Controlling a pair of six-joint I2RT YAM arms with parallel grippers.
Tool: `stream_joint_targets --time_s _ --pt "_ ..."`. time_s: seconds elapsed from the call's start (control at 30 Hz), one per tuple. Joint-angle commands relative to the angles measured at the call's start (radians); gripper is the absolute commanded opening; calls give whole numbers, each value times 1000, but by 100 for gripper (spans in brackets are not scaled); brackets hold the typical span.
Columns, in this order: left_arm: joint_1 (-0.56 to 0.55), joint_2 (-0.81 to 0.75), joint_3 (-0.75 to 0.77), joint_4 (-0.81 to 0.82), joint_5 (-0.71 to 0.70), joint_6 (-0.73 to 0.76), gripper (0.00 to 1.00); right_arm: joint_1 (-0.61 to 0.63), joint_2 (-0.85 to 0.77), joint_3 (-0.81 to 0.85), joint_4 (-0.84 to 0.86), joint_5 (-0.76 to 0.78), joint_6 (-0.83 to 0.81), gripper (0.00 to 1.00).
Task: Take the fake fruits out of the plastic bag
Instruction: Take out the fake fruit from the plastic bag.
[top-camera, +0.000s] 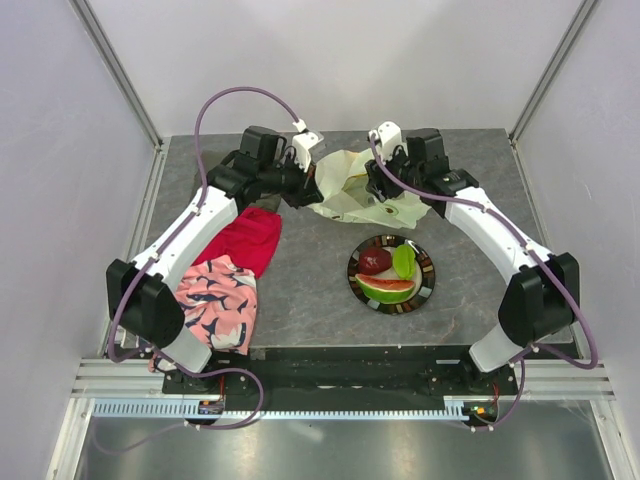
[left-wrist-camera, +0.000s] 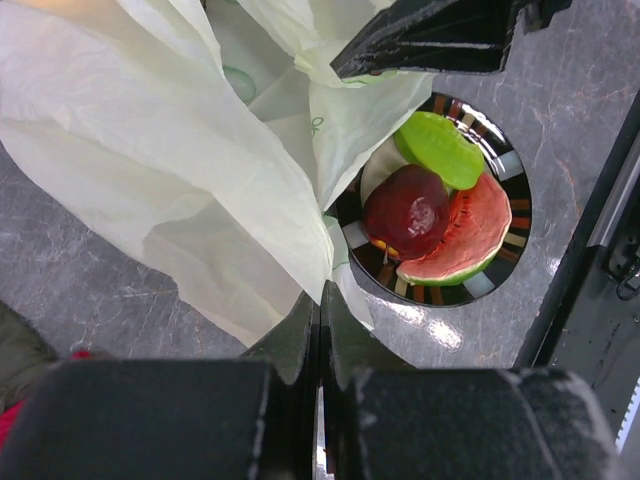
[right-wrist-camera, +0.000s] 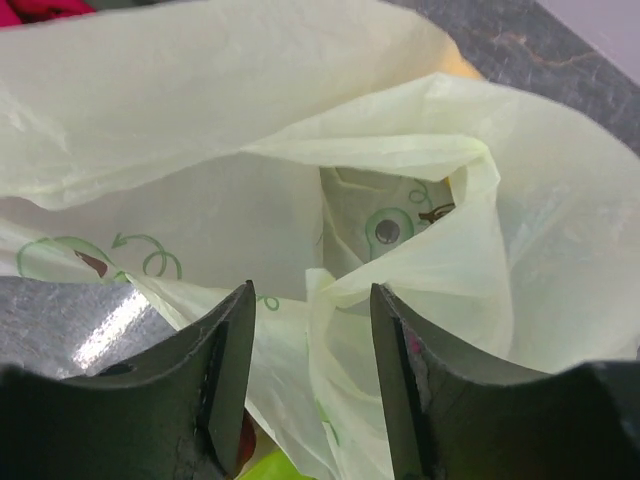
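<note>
The pale-green plastic bag (top-camera: 352, 192) lies crumpled at the back of the table between both grippers. My left gripper (left-wrist-camera: 322, 298) is shut, and an edge of the plastic bag (left-wrist-camera: 180, 150) runs right into its tips. My right gripper (right-wrist-camera: 312, 300) stands part open at the mouth of the plastic bag (right-wrist-camera: 200, 120), with a loose fold of film between its fingers. Three fake fruits lie on the plate (top-camera: 427, 288): a dark red apple (left-wrist-camera: 405, 212), a watermelon slice (left-wrist-camera: 470, 235) and a green piece (left-wrist-camera: 440, 148). Any fruit inside the bag is hidden.
A red cloth (top-camera: 250, 240) and a pink patterned cloth (top-camera: 218, 300) lie under the left arm at the table's left. The plate (left-wrist-camera: 510, 165) sits just in front of the bag. White walls and metal posts close in the table.
</note>
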Motion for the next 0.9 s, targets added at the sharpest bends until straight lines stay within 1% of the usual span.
stream_joint_targets --time_s 0.0,0.07,0.2,0.3,0.37,0.4,0.47,0.5,0.57,0.6,0.67,0.7,0.73,0.8,0.83,0.87 --pt "2 -5 42 -7 -8 32 2 6 -23 91 54 -70 -15 54" --pt "0 1 42 -6 -8 19 2 9 -23 78 55 -171 -57 51" --pt "2 17 60 -1 -5 -27 2 23 51 68 25 -206 -74 45" --pt "2 26 91 0 -8 -39 2 20 149 86 17 -184 -74 43" --pt "2 30 109 -1 -2 -53 2 18 192 101 37 -109 -42 40" --pt "0 33 128 0 10 -56 2 15 242 114 45 -10 -23 40" --pt "2 30 141 -1 29 -57 2 -15 294 164 66 100 27 41" --pt "0 24 154 -3 42 -60 2 -58 346 183 92 147 82 41" --pt "2 20 165 -4 65 -62 2 -97 400 261 109 186 125 42" --pt "3 15 172 -9 78 -60 2 -130 454 322 106 223 139 43" --pt "3 3 175 -32 116 -47 2 -155 488 373 80 267 121 44" --pt "3 -21 172 -42 127 -37 2 -175 480 370 78 310 80 45" --pt "3 -35 169 -53 136 -16 2 -184 465 353 72 317 61 45" --pt "3 -75 145 -92 129 13 2 -201 402 286 46 315 12 46" --pt "3 -121 134 -104 116 41 1 -203 375 258 28 309 3 47" --pt "3 -150 105 -112 93 53 2 -200 315 224 -1 280 -6 47"
